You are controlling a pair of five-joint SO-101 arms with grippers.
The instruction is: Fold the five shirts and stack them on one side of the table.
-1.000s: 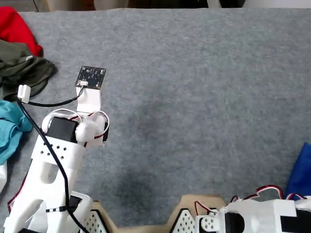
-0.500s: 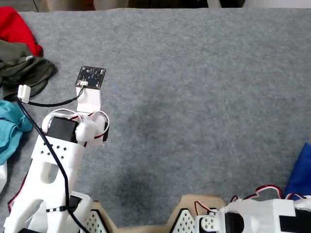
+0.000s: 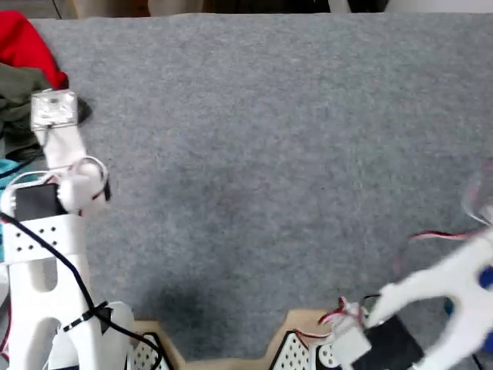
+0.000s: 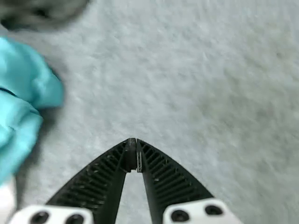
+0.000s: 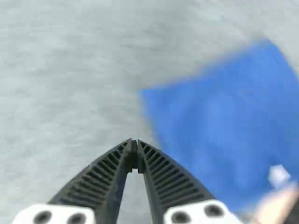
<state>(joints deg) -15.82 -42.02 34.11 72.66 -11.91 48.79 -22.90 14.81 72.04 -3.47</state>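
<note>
The left end effector point(image 4: 132, 157) is hovering closed, a teal shirt point(image 4: 21, 116) lying near it. The right end effector point(image 5: 133, 157), also closed, is hanging beside a blue shirt point(image 5: 224, 135).

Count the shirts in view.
5: red shirt at the far-left corner, olive shirt beside it, teal shirt near the left gripper, white shirt partly in view beside it, blue shirt by the right gripper.

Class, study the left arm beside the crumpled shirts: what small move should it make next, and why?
Probably open the left gripper and ease toward the teal shirt: the jaws are shut on nothing above the grey table, and that shirt lies crumpled just beside them.
</note>
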